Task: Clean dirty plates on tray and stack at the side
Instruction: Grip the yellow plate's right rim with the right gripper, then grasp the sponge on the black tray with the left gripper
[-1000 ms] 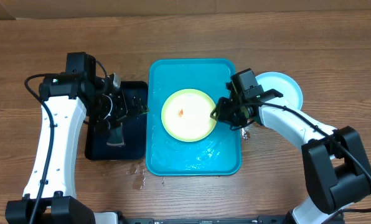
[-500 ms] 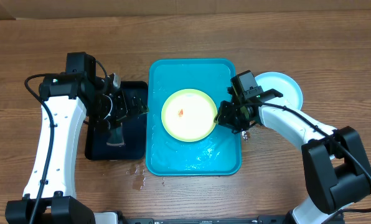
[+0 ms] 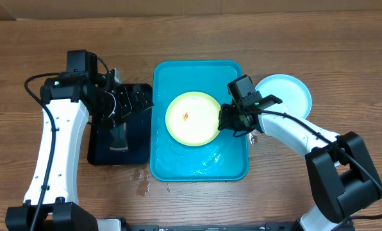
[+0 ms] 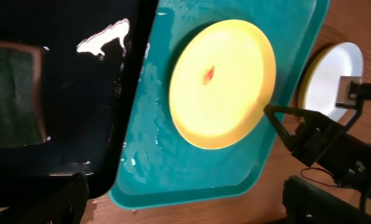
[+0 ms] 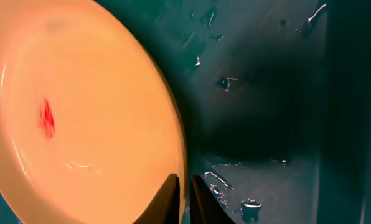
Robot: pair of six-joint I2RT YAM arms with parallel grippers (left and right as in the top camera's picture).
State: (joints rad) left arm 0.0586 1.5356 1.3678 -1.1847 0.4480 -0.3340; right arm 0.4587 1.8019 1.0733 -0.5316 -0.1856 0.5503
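A lime-green-rimmed plate (image 3: pixel 193 118) with a small red-orange smear lies flat in the turquoise tray (image 3: pixel 200 165). My right gripper (image 3: pixel 222 122) is shut on its right rim; the right wrist view has one finger left and one right of the plate (image 5: pixel 79 112) edge, gripper (image 5: pixel 183 200). A light-blue-rimmed plate (image 3: pixel 288 92) rests on the table right of the tray, partly behind my right arm. My left gripper (image 3: pixel 132 104) hangs wide open over the navy tray, holding nothing; from its wrist I see the plate (image 4: pixel 223 81) and the tray (image 4: pixel 173 180).
A dark navy tray (image 3: pixel 122 153) sits left of the turquoise one, with a green sponge (image 4: pixel 11 102) in it. Water drops (image 3: pixel 143 183) lie on the wood by the turquoise tray's front left corner. The tray floor is wet.
My right gripper has closed onto the green plate's right rim and shifted slightly left. The left gripper has moved a little toward the back, still open.
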